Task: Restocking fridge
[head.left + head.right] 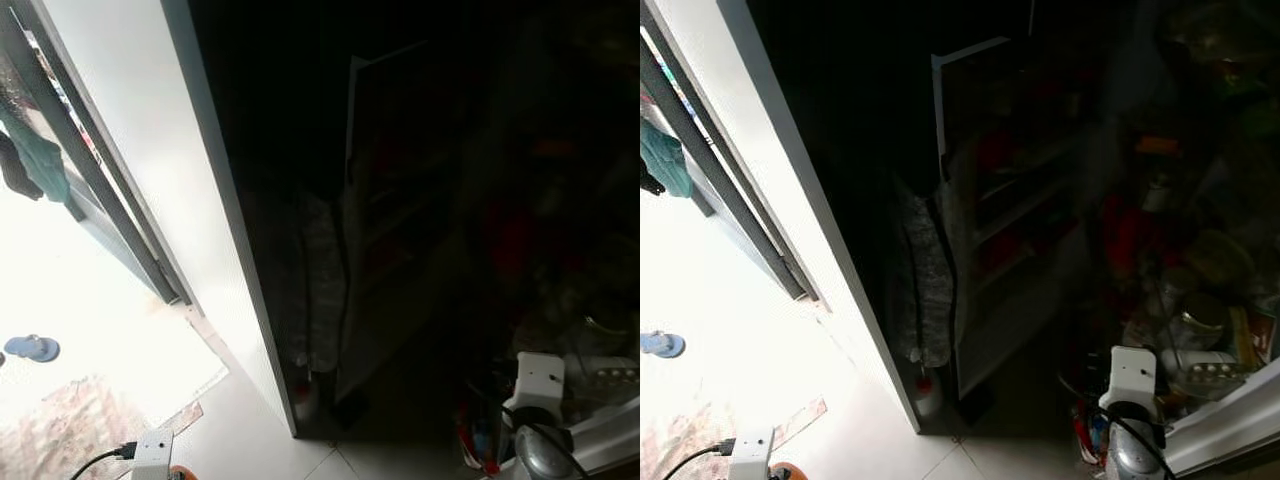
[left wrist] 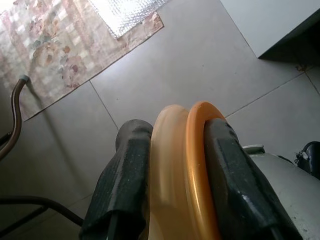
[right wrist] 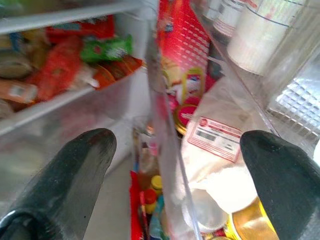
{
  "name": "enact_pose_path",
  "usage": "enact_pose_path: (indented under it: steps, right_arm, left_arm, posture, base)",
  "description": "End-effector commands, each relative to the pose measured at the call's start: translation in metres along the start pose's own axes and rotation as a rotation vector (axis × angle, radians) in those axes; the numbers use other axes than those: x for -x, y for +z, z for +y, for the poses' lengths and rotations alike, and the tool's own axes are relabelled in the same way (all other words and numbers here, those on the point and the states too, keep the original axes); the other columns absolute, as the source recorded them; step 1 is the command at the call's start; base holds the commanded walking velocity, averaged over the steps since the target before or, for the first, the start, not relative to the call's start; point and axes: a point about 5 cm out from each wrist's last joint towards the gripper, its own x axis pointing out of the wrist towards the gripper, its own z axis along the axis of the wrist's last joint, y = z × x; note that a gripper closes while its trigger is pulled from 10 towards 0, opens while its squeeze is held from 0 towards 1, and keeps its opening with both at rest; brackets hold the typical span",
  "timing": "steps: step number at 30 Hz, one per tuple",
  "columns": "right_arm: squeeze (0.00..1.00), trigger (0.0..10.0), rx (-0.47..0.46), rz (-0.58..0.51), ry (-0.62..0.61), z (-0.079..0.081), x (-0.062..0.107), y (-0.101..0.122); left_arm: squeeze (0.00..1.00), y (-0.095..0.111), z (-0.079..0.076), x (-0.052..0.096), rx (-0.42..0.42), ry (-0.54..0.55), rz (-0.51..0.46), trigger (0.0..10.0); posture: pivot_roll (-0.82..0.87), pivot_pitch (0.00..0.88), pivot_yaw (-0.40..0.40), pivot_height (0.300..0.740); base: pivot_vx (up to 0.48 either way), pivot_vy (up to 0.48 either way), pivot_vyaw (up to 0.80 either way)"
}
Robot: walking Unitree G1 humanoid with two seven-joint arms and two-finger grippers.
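Now — left fingers clamp orange-rimmed lid | right fingers spread before fridge shelf — packets.

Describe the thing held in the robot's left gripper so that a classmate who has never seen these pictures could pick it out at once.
Start at the grey tiled floor beside the floral mat. Just above it the left gripper hangs with its two black fingers shut on a round rimmed thing, perhaps a lid, seen edge-on. It stands out by its two curved bands side by side, one pale cream and one bright orange.
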Motion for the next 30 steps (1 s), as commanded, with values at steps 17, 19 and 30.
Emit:
enact_pose_path:
  steps: [17, 19, 30]
  right_arm:
    - [0.0, 10.0, -0.087, 0.366, 0.071, -0.007, 0.027, -0.058]
    - [0.0, 10.0, -0.09, 0.446, 0.142, 0.009, 0.037, -0.07]
    - [0.0, 10.0, -0.067, 0.762, 0.274, 0.05, 0.09, -0.115]
  left_arm:
    - [0.0, -0.003, -0.001, 0.0, -0.015, -0.007, 0.017, 10.0]
    - [0.0, -0.003, -0.001, 0.0, -0.01, -0.007, 0.016, 10.0]
    - [0.0, 0.003, -0.002, -0.001, 0.001, -0.003, 0.003, 10.0]
  posture:
    - [-0.22, 0.034, 0.042, 0.74]
    - [-0.22, 0.033, 0.041, 0.74]
    - [-0.2, 0.029, 0.038, 0.74]
  base:
    - [0.0, 0.0, 0.0]
    - [0.0, 0.0, 0.0]
    - [0.0, 0.0, 0.0]
